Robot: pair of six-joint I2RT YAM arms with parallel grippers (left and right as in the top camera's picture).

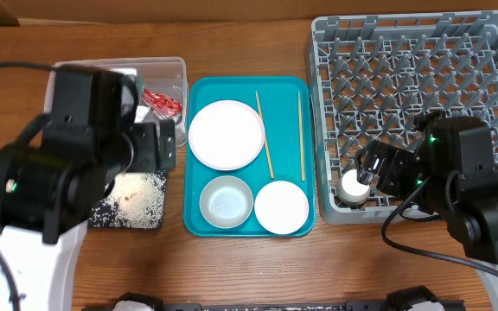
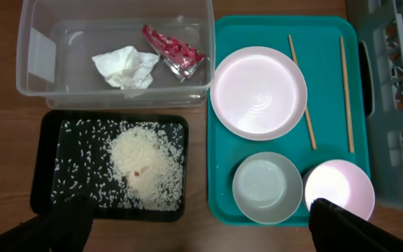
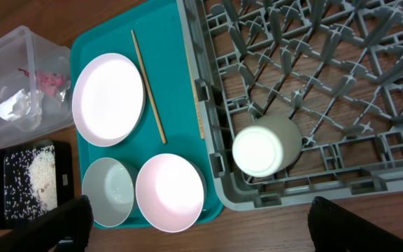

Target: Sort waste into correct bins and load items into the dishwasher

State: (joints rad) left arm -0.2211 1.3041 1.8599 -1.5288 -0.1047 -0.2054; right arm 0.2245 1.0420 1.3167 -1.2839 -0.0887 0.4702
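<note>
The red wrapper (image 2: 173, 49) and the white napkin (image 2: 124, 66) lie in the clear tub (image 2: 33, 56). The rice (image 2: 145, 164) is heaped in the black tray (image 2: 47, 196). The plate (image 1: 226, 134), two bowls (image 1: 226, 201) (image 1: 281, 207) and two chopsticks (image 1: 264, 134) (image 1: 301, 136) sit on the teal tray. The tiny white cup (image 3: 264, 147) sits in the front left corner of the grey rack (image 1: 422, 52). My left gripper (image 2: 201, 234) is open and empty, high above the black tray's near edge. My right gripper (image 3: 205, 231) is open and empty above the cup and the rack's front edge.
The teal tray (image 1: 249, 86) lies between the tub and the rack. Bare wooden table (image 1: 249, 268) runs along the front. The left arm's body covers much of the tub and black tray in the overhead view.
</note>
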